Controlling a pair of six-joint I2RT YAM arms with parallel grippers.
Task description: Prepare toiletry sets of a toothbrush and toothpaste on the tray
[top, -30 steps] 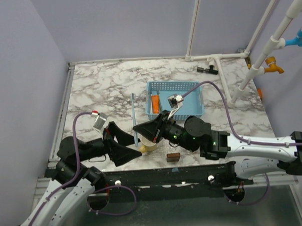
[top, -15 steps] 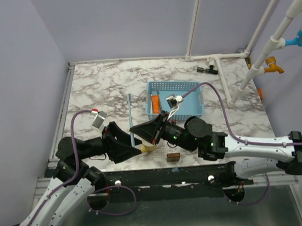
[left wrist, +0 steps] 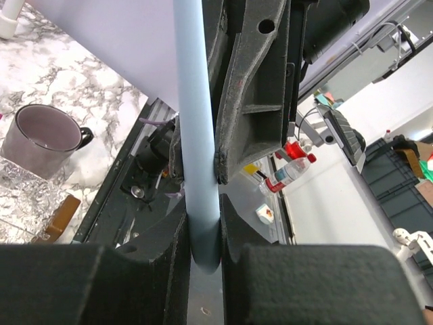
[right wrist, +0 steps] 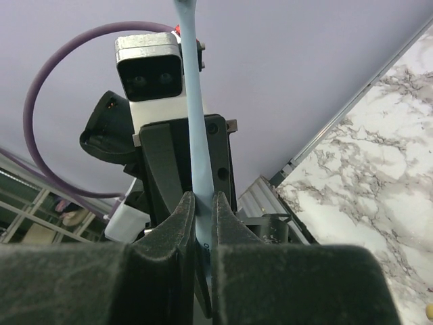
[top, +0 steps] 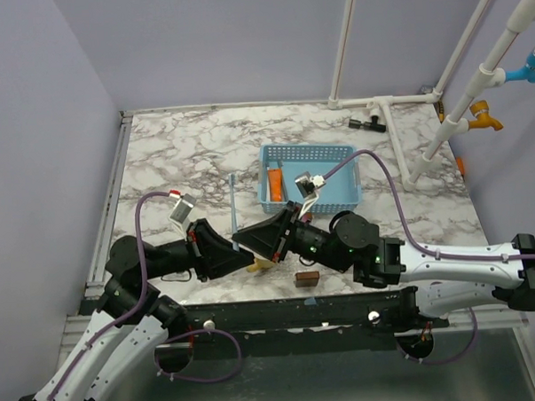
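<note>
A light blue toothbrush (top: 236, 206) stands tilted above the table's front middle, held at its lower end by both grippers. My left gripper (top: 245, 257) is shut on the handle (left wrist: 197, 135); the left wrist view shows its jaws pressed against both sides (left wrist: 203, 238). My right gripper (top: 240, 234) is shut on the same handle just above, as the right wrist view shows (right wrist: 203, 203), with the brush (right wrist: 193, 101) running up past the left wrist's camera (right wrist: 149, 71). The blue basket tray (top: 308, 147) sits behind, with an orange toothpaste tube (top: 274, 180) inside at its left.
A yellowish roll (top: 263, 265) and a small brown block (top: 306, 278) lie near the front edge under the grippers. A black fitting (top: 367, 121) and white pipes (top: 425, 154) stand at the back right. A grey mug (left wrist: 44, 132) shows in the left wrist view.
My left gripper has shut on the toothbrush handle; it was wide open a second ago. The right gripper kept its grip, and the brush shifted slightly left and up.
</note>
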